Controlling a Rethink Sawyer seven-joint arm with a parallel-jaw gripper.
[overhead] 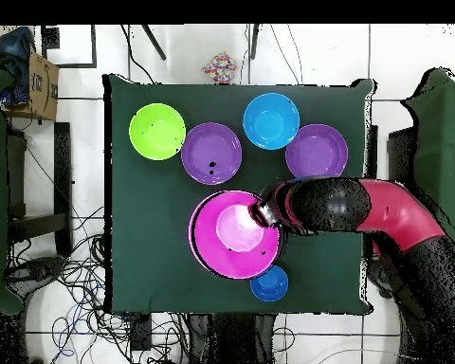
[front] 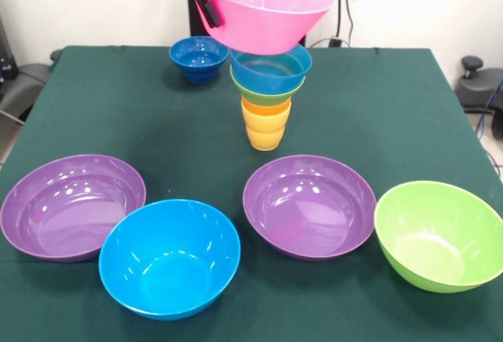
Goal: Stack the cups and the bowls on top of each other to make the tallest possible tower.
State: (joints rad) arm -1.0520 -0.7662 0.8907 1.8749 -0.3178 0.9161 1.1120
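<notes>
I hold the pink bowl (front: 267, 4) tilted above the tower (front: 269, 94), gripper (front: 209, 5) clamped on its rim at nine o'clock; so hung, I judge, to settle onto the light blue bowl (front: 271, 68) topping the cups (front: 266, 124).

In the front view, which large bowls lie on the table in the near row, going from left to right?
Purple bowl → blue bowl → second purple bowl → green bowl.
</notes>
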